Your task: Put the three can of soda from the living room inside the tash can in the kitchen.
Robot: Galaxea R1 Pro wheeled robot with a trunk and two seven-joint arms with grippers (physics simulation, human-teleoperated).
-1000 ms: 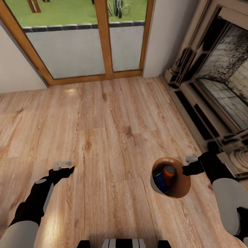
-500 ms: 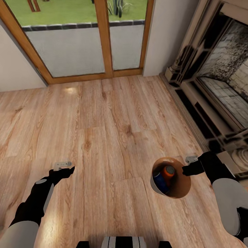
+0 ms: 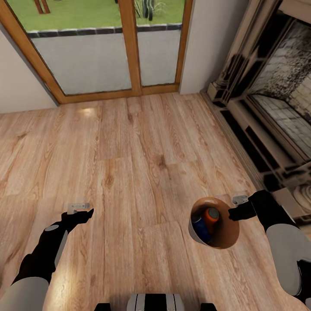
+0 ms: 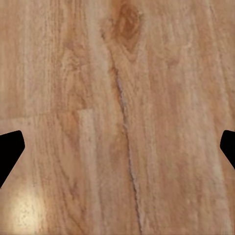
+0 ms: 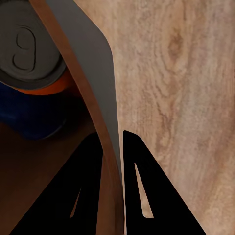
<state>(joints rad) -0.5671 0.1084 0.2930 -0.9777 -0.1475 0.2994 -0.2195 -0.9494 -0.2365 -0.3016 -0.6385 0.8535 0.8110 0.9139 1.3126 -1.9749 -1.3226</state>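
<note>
The tash can (image 3: 225, 242), pale grey outside and orange-brown inside, hangs just above the wood floor at the lower right of the head view. My right gripper (image 3: 231, 213) is shut on its rim; in the right wrist view its fingers (image 5: 139, 166) pinch the bin wall (image 5: 95, 73), one inside and one outside. An orange can of soda (image 3: 211, 215) and a blue can of soda (image 3: 200, 226) stand inside the bin; the right wrist view shows the orange can's silver top (image 5: 27, 46) and the blue can (image 5: 29, 117). My left gripper (image 3: 88, 212) hangs open over bare floor, fingertips (image 4: 10, 147) wide apart.
Wood-framed glass doors (image 3: 129, 47) stand ahead, with white wall (image 3: 207, 47) to their right. A brick-and-stone fireplace (image 3: 276, 108) with a stepped hearth runs along the right side. Open wood floor (image 3: 129, 164) lies between me and the doors.
The whole view has shifted slightly, so the camera moved. Both grippers, the bin and its cans keep their places relative to me.
</note>
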